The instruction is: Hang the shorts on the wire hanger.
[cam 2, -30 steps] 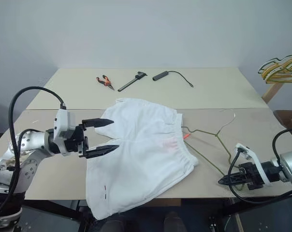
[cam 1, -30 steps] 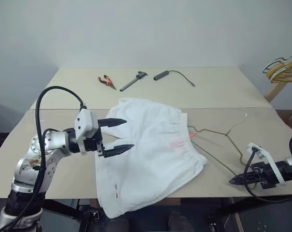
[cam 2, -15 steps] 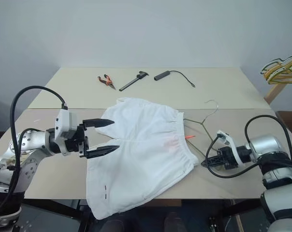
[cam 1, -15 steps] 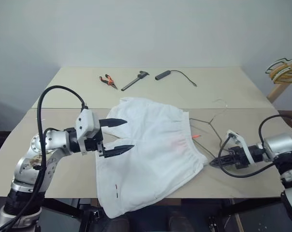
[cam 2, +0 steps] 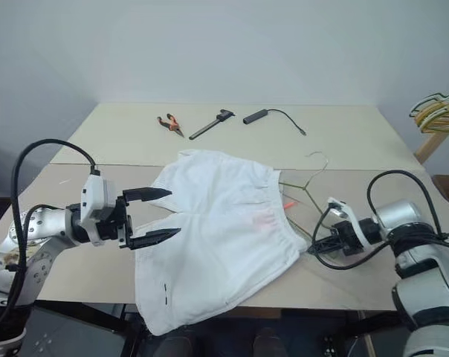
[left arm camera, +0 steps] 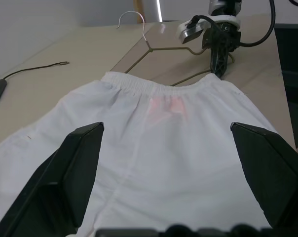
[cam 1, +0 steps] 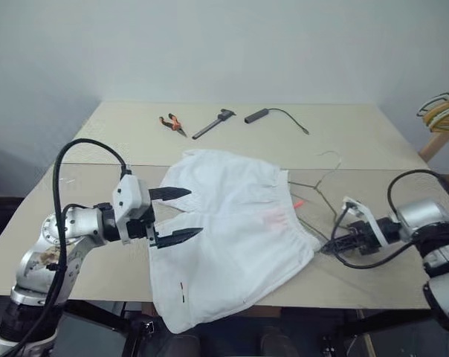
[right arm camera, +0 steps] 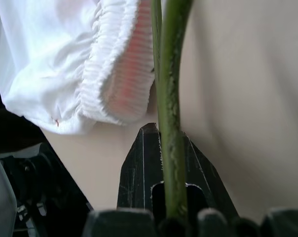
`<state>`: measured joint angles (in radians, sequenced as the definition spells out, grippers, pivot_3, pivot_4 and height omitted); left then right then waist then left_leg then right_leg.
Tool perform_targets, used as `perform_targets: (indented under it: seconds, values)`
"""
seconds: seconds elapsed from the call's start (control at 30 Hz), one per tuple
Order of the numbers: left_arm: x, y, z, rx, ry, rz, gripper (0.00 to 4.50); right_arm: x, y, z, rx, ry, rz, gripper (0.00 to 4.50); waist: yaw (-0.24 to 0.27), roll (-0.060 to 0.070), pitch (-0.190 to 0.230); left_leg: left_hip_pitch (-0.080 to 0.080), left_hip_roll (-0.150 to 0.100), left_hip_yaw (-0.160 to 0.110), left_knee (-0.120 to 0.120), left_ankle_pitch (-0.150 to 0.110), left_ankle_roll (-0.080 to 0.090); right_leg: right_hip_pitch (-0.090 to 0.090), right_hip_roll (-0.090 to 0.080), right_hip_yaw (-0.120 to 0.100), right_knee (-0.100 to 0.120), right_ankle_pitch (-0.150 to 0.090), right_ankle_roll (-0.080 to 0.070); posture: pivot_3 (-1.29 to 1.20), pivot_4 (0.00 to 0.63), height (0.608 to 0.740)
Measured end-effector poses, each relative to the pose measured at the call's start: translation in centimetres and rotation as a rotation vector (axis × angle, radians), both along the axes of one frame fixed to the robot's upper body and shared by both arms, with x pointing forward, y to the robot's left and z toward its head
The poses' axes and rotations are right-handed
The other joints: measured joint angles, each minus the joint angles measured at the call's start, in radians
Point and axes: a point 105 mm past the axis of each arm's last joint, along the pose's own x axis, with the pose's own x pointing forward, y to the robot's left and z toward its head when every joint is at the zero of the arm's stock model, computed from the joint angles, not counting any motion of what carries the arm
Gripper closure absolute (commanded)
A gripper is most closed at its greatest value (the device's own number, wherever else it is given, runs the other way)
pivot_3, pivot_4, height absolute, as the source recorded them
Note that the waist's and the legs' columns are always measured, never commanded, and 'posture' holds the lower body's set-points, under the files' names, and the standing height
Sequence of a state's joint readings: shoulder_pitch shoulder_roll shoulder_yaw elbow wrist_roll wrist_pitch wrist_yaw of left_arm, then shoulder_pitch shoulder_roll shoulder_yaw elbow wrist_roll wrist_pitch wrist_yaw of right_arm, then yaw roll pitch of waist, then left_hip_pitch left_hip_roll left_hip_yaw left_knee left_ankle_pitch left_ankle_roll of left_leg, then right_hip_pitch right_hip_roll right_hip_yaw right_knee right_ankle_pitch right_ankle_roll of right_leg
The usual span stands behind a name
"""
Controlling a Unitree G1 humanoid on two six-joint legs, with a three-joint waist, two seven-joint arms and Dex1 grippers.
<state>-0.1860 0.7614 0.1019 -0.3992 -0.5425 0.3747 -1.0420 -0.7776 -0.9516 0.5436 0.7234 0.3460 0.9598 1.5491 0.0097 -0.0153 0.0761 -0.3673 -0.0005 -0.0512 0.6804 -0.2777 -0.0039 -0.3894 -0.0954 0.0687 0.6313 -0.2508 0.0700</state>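
**One pair of shorts, one wire hanger, two grippers**

One big tan table holds everything. One pair of white shorts lies flat in the middle, with a pink mark near the stretchy waist and one leg hanging off the near edge.

One thin wire hanger lies at about 3 o'clock from the shorts, just beside the waistband, with its hook pointing to the far side.

Two grippers are here. One left gripper hangs at about 9 o'clock, over the shorts' edge, its two black fingers spread wide with nothing between them. One right gripper sits at about 4 o'clock, by the waistband corner. Its fingers are pressed together on the hanger's green wire, as the right wrist view shows.

Three small things lie at 12 o'clock, far back: one pair of orange pliers, one dark tool, one black cable.

One bunch of yellow hangers is off the table's right edge.
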Motion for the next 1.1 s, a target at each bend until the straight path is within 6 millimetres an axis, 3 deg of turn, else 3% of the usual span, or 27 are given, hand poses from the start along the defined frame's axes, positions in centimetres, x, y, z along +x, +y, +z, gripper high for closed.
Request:
perform_targets:
  seconds: [0.23, 0.33, 0.6, 0.87, 1.1]
  values:
    - [-0.2, -0.2, 0.0, 0.003, -0.003, -0.012, 0.03, -6.5, -0.5, 0.5, 0.016, 0.135, 0.119, 4.50, 0.013, 0.000, 0.001, 0.000, 0.000, 0.000, 0.000, 0.000, 0.000, 0.000, 0.000, -0.001, -0.001, 0.000, 0.000, 0.08, 0.064, 0.740]
    - [-0.3, -0.3, 0.0, 0.004, -0.001, -0.022, 0.03, -7.0, 0.1, 0.4, 0.044, 0.154, 0.124, 4.50, -0.001, 0.000, 0.001, 0.001, 0.001, 0.001, 0.000, 0.000, 0.000, 0.001, 0.001, 0.000, -0.001, 0.000, -0.001, 0.07, 0.061, 0.740]
    - [0.1, -1.0, 0.1, 0.010, -0.011, -0.071, 0.03, -2.7, 1.0, -0.9, 0.109, 0.098, -0.054, 4.50, -0.009, 0.000, 0.001, 0.001, 0.002, 0.000, -0.001, 0.000, 0.000, 0.001, 0.002, 0.000, -0.002, 0.001, -0.001, 0.07, 0.050, 0.740]
    - [0.0, -1.0, 0.1, 0.013, -0.011, -0.073, 0.03, -0.9, -0.1, -0.8, 0.081, 0.067, -0.146, 4.50, 0.002, 0.000, 0.001, 0.000, 0.002, 0.000, -0.001, 0.000, 0.000, 0.000, 0.002, 0.000, -0.001, 0.001, -0.002, 0.08, 0.046, 0.740]
    - [-0.1, -0.9, -0.2, 0.011, -0.003, -0.066, 0.03, 0.9, 1.0, -0.8, 0.092, 0.057, -0.144, 4.50, -0.002, 0.000, 0.001, 0.001, 0.002, 0.000, -0.001, 0.000, 0.000, 0.000, 0.003, 0.000, -0.001, 0.001, -0.002, 0.10, 0.044, 0.740]
